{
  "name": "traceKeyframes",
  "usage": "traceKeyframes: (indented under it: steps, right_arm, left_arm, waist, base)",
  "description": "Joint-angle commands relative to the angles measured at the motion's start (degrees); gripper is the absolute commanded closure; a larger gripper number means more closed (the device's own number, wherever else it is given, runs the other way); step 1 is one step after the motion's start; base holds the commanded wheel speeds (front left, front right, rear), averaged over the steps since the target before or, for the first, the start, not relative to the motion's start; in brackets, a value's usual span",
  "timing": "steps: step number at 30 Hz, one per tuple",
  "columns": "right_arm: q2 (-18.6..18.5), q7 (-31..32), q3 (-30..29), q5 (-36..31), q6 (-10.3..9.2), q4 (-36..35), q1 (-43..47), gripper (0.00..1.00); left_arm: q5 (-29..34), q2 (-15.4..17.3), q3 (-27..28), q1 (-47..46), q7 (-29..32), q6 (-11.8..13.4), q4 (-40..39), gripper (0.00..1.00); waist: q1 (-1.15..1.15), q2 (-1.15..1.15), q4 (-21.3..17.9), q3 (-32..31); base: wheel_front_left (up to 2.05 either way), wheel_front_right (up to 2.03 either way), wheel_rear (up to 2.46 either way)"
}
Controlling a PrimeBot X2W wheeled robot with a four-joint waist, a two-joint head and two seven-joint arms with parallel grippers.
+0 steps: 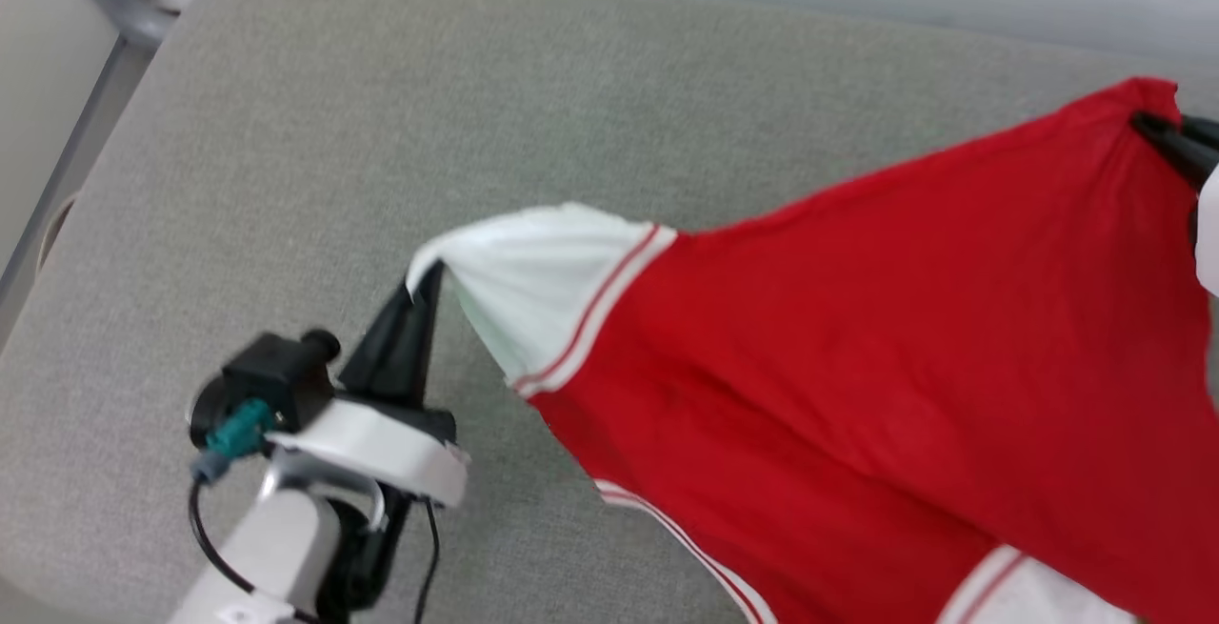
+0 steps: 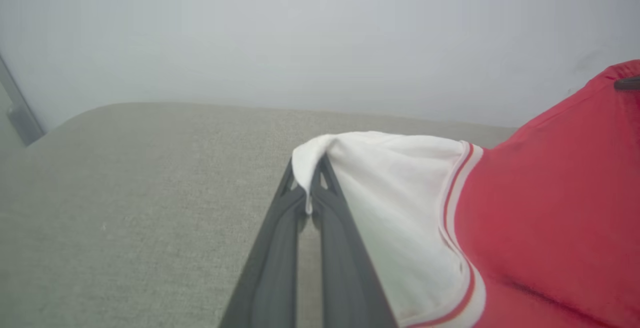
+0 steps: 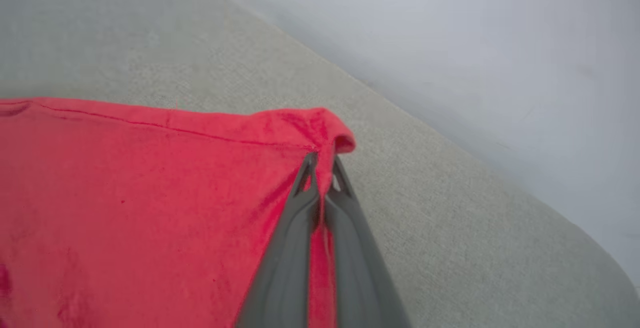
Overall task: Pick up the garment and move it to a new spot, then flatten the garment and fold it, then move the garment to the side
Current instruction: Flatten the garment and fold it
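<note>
Soft even daylight, faint shadows, slight blur

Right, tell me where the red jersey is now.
Head view, centre to right: the red jersey is stretched over the grey cushion, its white sleeve pinched in the left tool, a red corner in the right tool.

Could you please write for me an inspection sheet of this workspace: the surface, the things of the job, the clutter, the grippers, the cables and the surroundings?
Surface: grey fabric pad with a rounded corner, bare beside the cloth.
Job's things: garment, red with white sleeves, stretched between both grippers and raised at both held ends.
Clutter: nothing seen.
Grippers: left gripper shut on the tip of a white sleeve; right gripper shut on a red hem corner.
Cables: black cable loops at the left wrist, with a teal plug above it.
Surroundings: pale wall behind; grey rail at the pad's left.
</note>
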Motion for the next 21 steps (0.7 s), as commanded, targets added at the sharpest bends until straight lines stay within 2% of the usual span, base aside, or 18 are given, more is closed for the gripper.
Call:
traceKeyframes:
  steps: [1,7,13,21]
  right_arm:
    - [0.7,-1.5,-1.1,-0.3,-0.09,-0.6,0.9,1.0]
    - [3.7,-6.5,-6.7,-1.5,-0.09,-2.7,1.8,1.0]
    - [6.9,-8.9,-13.6,-4.1,-0.09,-5.1,-0.2,1.0]
    - [10.9,-8.5,-20.8,-8.2,-0.09,-8.3,-4.9,1.0]
  left_arm:
    - [0.5,0.7,0.4,-1.7,0.5,0.1,-0.7,1.0]
    - [0.8,4.2,2.1,-8.7,4.4,-0.8,-3.9,1.0]
    - [1.2,7.1,3.4,-18.8,8.3,-2.9,-4.8,1.0]
    - [2.6,5.8,1.8,-35.3,11.5,-5.7,-3.7,1.0]
  waist:
    - [0.0,0.0,-1.8,-2.6]
    - [0.0,0.0,-4.3,-5.8]
    - [0.0,0.0,-6.3,-7.0]
    - [0.0,0.0,-7.4,-5.3]
  base:
    - [0.0,0.0,0.0]
    - [0.0,0.0,0.0]
    - [0.0,0.0,0.0]
    - [0.0,0.0,0.0]
